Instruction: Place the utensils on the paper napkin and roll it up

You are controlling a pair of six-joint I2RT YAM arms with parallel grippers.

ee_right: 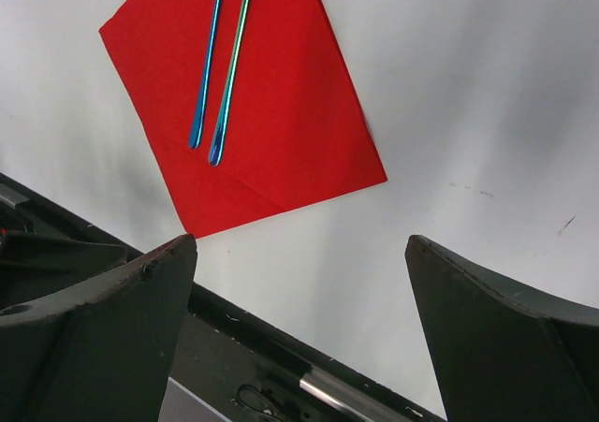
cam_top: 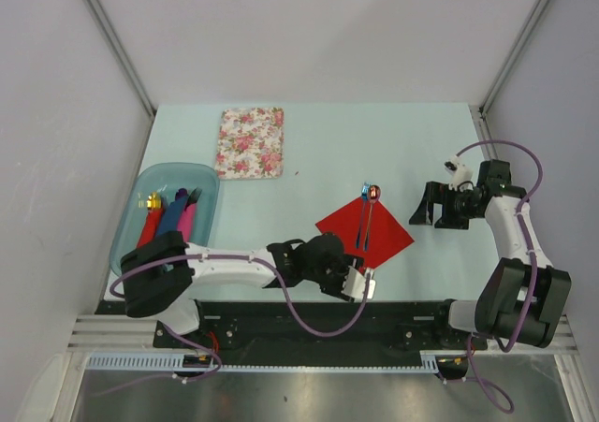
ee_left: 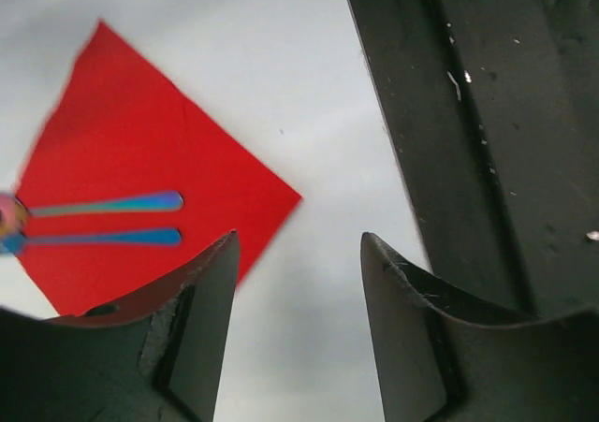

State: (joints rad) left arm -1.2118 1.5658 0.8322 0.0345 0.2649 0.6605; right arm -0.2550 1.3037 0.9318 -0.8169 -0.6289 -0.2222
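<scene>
Two utensils [cam_top: 361, 221] parallel on red napkin [cam_top: 388, 238], handles toward near tabletop edge; left gripper [cam_top: 361, 285] nearest, by napkin's near corner, jaws released, empty; right gripper [cam_top: 428, 207] likewise.

Utensils [ee_right: 233, 66] — glossy iridescent metal — on a matt paper napkin [ee_right: 281, 113].

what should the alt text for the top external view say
A square red paper napkin lies on a pale blue table with two slim metallic utensils side by side on it, heads past its far corner. The left gripper is open by its near corner, the right gripper open to its right; a translucent blue tray sits far left.
</scene>
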